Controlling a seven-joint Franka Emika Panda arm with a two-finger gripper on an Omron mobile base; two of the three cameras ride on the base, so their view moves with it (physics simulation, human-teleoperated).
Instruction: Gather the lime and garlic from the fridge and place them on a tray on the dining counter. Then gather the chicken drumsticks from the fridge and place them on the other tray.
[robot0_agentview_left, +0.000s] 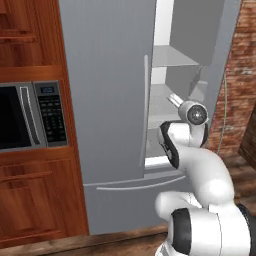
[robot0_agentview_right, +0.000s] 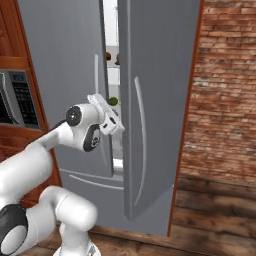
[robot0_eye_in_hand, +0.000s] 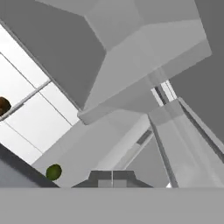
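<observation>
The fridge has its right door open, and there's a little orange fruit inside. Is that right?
Nearly. The fridge's right door is open, but the little fruit is a dark green lime, not orange. The right base view shows it on a shelf.

left base view: from behind-left of the white arm, close, facing the tall grey steel fridge (robot0_agentview_left: 107, 100), open gap at upper right | right base view: from behind-right, same fridge, its gap upper centre | hand view: rolled, very near, looking into the white interior; small dark green lime (robot0_eye_in_hand: 54, 172) lower left, shared with right base view
</observation>
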